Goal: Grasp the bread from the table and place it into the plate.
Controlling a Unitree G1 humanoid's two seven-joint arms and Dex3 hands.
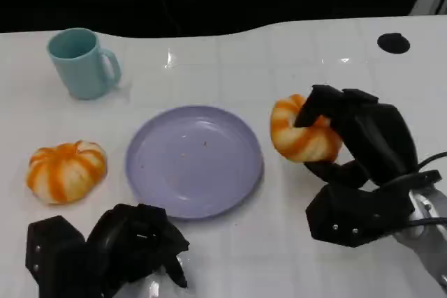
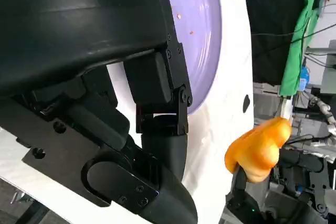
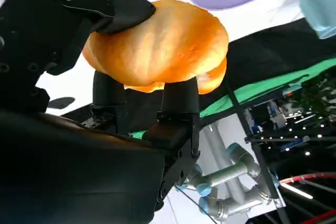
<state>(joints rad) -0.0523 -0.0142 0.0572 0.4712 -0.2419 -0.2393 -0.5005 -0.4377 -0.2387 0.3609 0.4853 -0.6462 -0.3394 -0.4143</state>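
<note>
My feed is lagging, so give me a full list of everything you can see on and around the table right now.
held bread: one, orange and white, gripped by the right robot hand, right of the plate.
second bread: one, orange and white, on the table left of the plate.
plate: one, lilac, mid-table, nothing in it.
mug: one, pale teal, upright, far left.
black disc: one, far right on the table.
table: one, white.
left robot hand: one, black, near edge, fingers curled, holding nothing.
right robot hand: one, black, wrapped around the held bread.
</note>
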